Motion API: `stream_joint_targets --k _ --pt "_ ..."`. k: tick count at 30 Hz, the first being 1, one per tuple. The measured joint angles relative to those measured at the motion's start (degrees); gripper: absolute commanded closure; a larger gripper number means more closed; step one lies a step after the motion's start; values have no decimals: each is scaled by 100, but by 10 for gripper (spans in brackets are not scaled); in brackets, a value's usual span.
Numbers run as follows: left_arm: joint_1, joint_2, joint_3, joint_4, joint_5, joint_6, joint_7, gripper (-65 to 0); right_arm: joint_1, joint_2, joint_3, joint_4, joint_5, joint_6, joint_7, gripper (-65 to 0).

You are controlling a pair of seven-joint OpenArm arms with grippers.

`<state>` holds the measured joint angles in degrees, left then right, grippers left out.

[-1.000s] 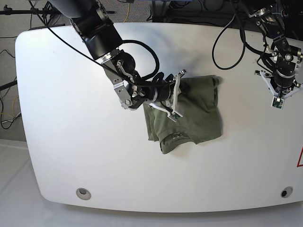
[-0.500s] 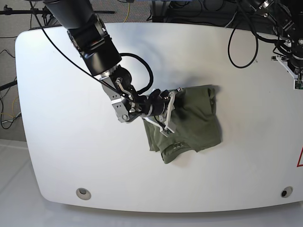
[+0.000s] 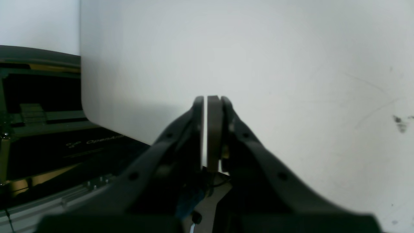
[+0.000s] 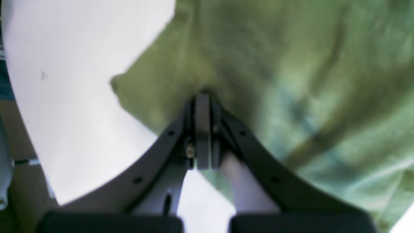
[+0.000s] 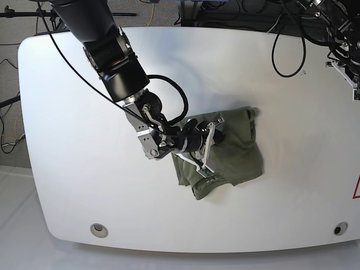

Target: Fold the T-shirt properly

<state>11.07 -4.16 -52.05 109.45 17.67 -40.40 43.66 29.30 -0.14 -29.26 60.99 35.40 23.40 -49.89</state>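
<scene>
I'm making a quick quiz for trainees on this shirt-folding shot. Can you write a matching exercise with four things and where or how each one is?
Things:
1. T-shirt
2. right gripper
3. left gripper
4. table

Descriptions:
A. shut, over bare tabletop, away from the cloth
B. white, with rounded corners
C. olive green, folded up
D. shut, over the cloth

Pairs: 1-C, 2-D, 3-A, 4-B

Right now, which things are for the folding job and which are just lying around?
For the job: T-shirt; right gripper, shut, over the shirt; left gripper, shut, off at the table's edge.

Just there: table; black cables.
</scene>
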Motion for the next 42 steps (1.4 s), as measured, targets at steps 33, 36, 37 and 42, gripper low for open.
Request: stream_joint_targets --k 33,36,37,42 --pt "72 236 -3274 -264 28 33 -20 0 -3418 2885 7003 3689 -122 -1692 -1005 0" --pt "238 472 -3230 -509 -103 -39 -114 0 -3906 2789 7801 3692 -522 -1676 -1040 0" --pt "308 542 -3230 -645 -98 -37 -122 0 -4059 2747 7984 3689 -717 -1716 -1029 0" --pt "837 708 -2949 -1521 74 44 -15 0 -4559 2310 8664 3687 -1749 -1676 -1034 0"
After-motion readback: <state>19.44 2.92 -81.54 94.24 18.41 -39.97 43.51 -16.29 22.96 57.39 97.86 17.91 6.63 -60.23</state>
